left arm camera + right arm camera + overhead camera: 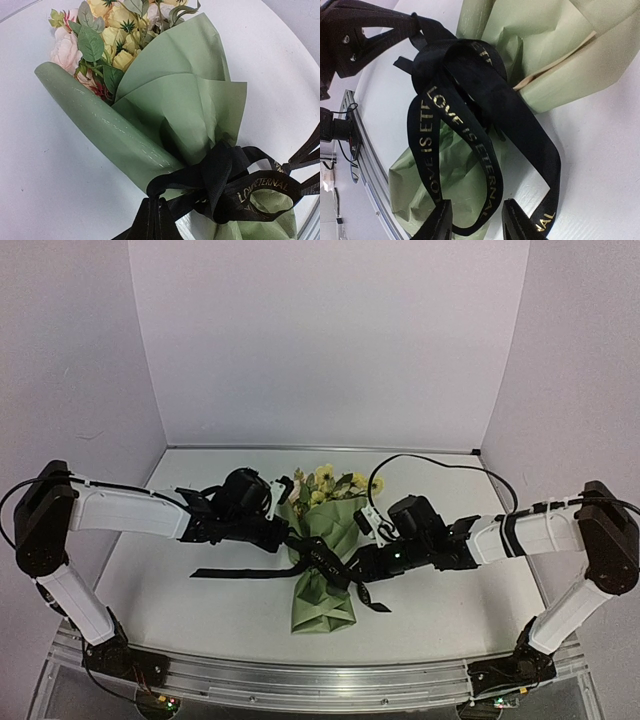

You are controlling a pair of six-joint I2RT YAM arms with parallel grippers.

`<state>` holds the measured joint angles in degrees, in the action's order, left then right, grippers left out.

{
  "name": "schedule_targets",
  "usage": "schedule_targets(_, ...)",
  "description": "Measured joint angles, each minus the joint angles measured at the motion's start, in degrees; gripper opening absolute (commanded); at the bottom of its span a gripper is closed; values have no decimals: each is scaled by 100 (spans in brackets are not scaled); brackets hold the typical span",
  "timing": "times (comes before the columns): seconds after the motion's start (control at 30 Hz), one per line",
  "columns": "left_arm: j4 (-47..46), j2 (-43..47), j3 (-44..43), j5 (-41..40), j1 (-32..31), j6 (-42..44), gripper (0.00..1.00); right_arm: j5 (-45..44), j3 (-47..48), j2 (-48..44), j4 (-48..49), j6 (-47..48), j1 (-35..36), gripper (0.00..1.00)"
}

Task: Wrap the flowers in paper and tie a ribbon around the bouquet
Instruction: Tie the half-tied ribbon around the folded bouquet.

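Observation:
The bouquet lies in the middle of the table: pale yellow and cream flowers top a cone of olive-green paper. A black ribbon with gold lettering is knotted around the cone's narrow waist. My left gripper sits at the cone's left side, shut on a strand of the ribbon. On the right side my right gripper is open, and the bottom of a ribbon loop hangs loose between its fingers.
A ribbon tail trails left across the white table. A short ribbon end lies right of the cone. The aluminium rail runs along the near edge. White walls close in the back and both sides.

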<state>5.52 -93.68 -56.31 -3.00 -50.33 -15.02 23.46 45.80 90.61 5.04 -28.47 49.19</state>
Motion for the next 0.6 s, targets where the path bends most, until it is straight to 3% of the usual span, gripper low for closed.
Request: schedule_targets(0.6, 312, 351, -147, -126, -104, 161, 0, -472, 213, -397, -1349, 372, 121, 41)
